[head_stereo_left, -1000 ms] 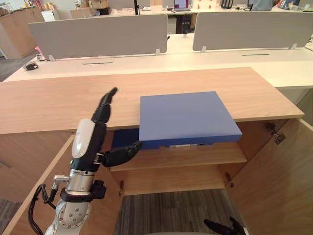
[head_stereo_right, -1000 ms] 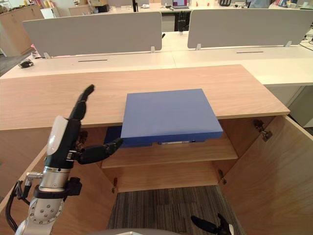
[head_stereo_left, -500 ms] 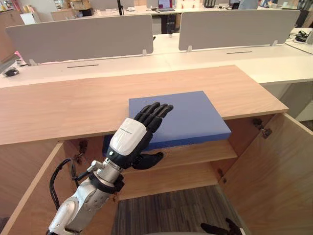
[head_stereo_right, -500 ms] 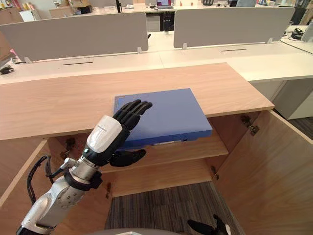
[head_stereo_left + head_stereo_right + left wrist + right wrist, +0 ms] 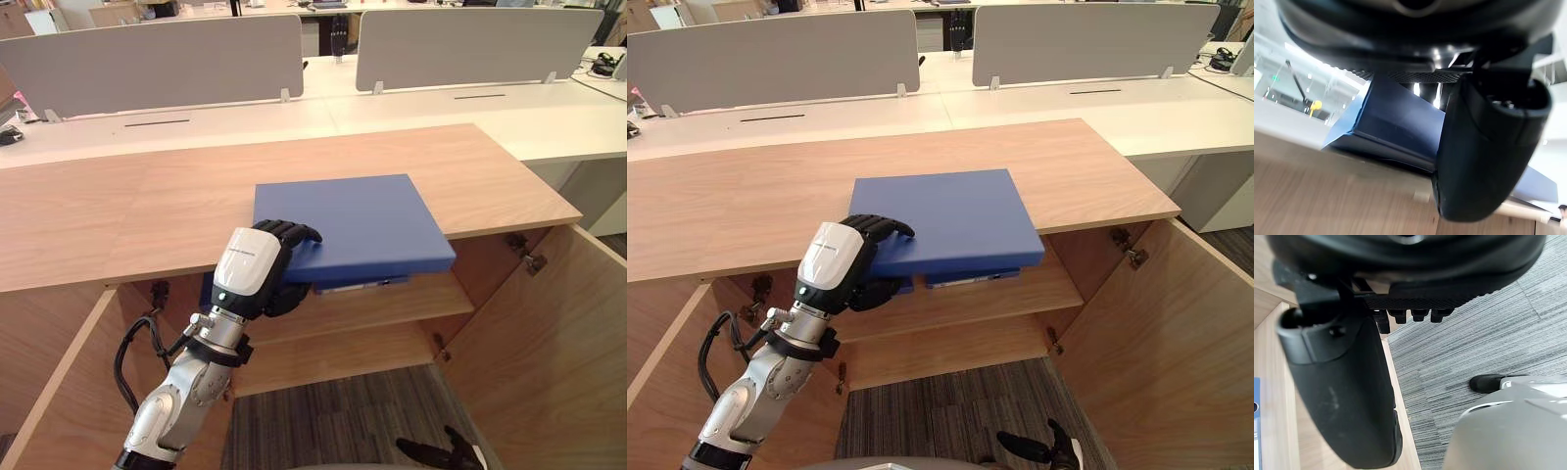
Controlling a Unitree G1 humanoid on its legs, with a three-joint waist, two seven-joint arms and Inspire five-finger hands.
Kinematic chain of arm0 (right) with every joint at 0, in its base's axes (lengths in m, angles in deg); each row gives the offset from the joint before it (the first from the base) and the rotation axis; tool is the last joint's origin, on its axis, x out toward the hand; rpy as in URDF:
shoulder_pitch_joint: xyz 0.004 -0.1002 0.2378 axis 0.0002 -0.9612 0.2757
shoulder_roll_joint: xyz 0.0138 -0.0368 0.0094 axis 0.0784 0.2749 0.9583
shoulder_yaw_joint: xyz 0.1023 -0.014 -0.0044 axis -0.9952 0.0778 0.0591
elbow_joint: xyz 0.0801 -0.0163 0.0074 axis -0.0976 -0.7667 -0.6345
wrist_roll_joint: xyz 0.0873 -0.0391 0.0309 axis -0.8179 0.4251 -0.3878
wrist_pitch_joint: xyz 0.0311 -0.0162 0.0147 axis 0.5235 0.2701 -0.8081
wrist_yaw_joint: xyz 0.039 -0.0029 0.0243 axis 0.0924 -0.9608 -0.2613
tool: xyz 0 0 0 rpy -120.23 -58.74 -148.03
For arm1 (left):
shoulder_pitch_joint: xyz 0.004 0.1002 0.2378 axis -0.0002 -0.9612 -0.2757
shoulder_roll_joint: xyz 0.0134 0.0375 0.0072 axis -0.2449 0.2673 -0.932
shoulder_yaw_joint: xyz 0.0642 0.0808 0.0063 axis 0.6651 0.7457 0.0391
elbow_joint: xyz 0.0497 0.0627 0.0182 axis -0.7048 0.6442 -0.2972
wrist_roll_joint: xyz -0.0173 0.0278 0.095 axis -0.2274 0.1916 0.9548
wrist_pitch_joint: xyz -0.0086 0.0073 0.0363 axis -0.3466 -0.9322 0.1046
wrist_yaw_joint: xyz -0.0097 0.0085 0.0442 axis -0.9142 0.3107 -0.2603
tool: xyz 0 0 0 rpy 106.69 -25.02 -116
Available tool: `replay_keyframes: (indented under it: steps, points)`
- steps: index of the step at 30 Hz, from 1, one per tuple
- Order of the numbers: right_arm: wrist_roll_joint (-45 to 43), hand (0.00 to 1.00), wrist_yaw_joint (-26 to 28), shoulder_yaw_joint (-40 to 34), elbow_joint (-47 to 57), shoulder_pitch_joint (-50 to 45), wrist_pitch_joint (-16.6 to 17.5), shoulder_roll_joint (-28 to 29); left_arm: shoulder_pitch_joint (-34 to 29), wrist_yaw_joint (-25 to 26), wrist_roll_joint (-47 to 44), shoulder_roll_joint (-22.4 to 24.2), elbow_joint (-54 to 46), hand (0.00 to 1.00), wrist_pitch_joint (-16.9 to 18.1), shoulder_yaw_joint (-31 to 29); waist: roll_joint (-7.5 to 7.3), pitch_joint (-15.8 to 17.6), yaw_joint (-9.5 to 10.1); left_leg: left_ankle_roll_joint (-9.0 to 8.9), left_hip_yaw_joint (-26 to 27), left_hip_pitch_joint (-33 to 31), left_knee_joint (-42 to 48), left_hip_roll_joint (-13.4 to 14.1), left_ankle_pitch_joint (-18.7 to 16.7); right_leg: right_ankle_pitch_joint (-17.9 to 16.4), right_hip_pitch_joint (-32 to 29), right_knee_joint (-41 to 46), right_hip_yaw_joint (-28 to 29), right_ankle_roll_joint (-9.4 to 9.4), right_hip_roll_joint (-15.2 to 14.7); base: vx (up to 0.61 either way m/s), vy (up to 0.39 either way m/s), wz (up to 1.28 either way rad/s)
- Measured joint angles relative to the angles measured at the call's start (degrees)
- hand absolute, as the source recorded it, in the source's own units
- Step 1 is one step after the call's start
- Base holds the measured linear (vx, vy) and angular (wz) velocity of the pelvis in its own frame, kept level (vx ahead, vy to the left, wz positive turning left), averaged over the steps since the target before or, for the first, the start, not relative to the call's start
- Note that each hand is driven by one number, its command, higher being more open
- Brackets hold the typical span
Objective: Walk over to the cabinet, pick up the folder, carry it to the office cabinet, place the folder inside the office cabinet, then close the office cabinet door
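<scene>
Now an overhanging corner of the folder [image 5: 362, 220] is clamped by the left hand [image 5: 250, 269], fingers [image 5: 291, 231] curled on top, thumb [image 5: 1488, 156] beneath, for lifting.

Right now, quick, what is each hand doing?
Left hand: closed on the blue folder.
Right hand: open, holding nothing.

Left hand [image 5: 257, 274] has come down and clasped the folder [image 5: 362, 220].

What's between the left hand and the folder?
Nothing: in the left eye view the left hand is closed on the blue folder at its near left corner, fingers on top, thumb beneath.
</scene>
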Motion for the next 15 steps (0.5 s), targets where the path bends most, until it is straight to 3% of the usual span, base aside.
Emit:
replay_keyframes:
  steps: [9,15]
  points:
    - [-2.83,1.0,-0.07,0.01,7.02,0.25,0.05,1.72,-3.94,-4.02,-6.35,4.07,-7.25,0.0,2.12,0.14,0.06,-0.09,-0.05,-0.08,0.8,-0.93,0.04,0.4,-0.42,0.07,-1.08,0.09,0.99,0.13,0.13,-0.01,-0.029,-0.05]
    - [-9.19,1.0,-0.02,-0.11,25.96,-2.53,1.97,4.84,-10.44,-7.0,-16.29,8.45,-15.31,0.0,4.07,0.08,-0.14,0.02,-0.04,0.28,1.87,-0.82,0.05,0.36,-1.0,0.16,-1.44,0.24,2.08,0.26,0.16,-0.02,-0.025,-0.09]
